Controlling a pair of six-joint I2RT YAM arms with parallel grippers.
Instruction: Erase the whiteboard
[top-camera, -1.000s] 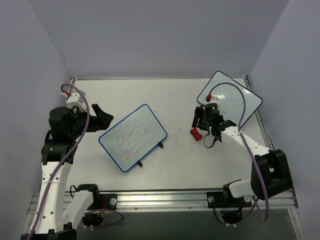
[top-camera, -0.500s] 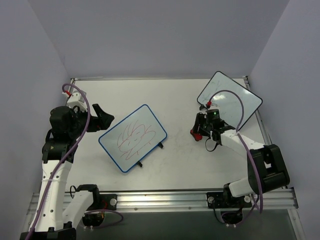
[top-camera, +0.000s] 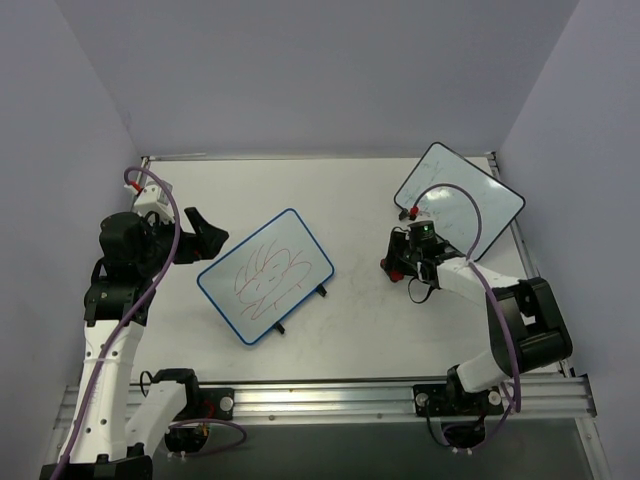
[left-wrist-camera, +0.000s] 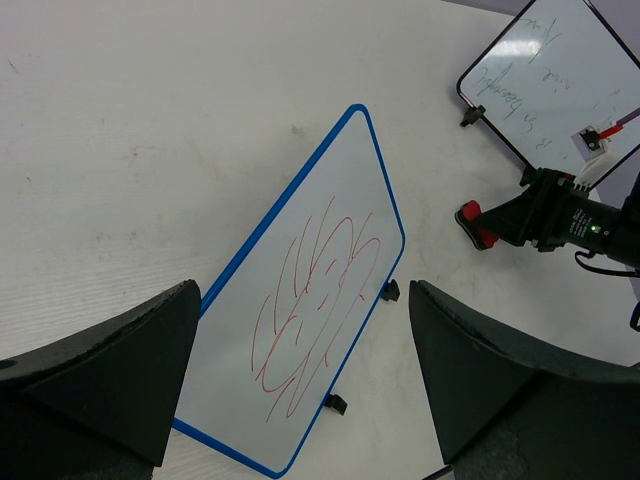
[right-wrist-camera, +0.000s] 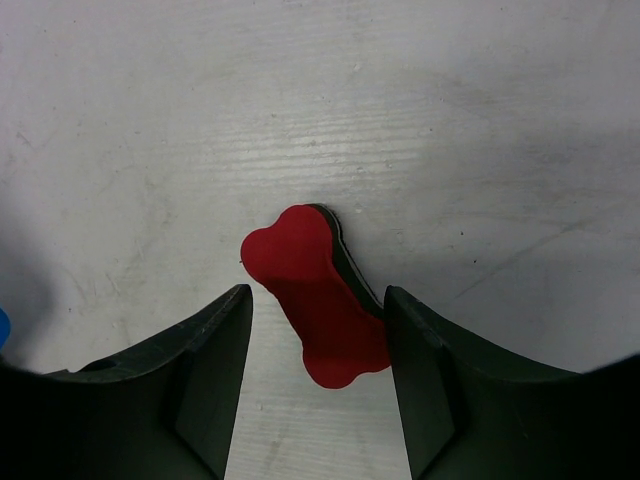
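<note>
1. The desk (top-camera: 350, 330) is a flat, white sheet, faintly grained and scuffed, and it carries everything else
2. The whiteboard (top-camera: 266, 288) stands on the left-middle of the desk, turned at a slant to its edges; it is a smooth, glossy rounded rectangle in a thin blue frame, with looping red scribbles across its middle
3. A black-framed whiteboard (top-camera: 470, 205) sits at the far right corner, well apart from the first, with faint marks on it; the right arm's purple cable (top-camera: 478, 225) arches over it in the top view
4. The left fingers (left-wrist-camera: 110, 370), matte black wedges, are spread wide apart and hold nothing; they hang just off the whiteboard's far left edge
5. The right fingers (right-wrist-camera: 200, 370) are low over the desk and apart, one on each side of the eraser; we cannot tell whether the right-hand one touches it
6. The eraser (right-wrist-camera: 318, 295) lies flat on the desk between the two boards; it is bone-shaped, red on top with a thin dark layer beneath
7. Small black feet (left-wrist-camera: 391, 290) jut from the whiteboard's edge that faces the eraser
</note>
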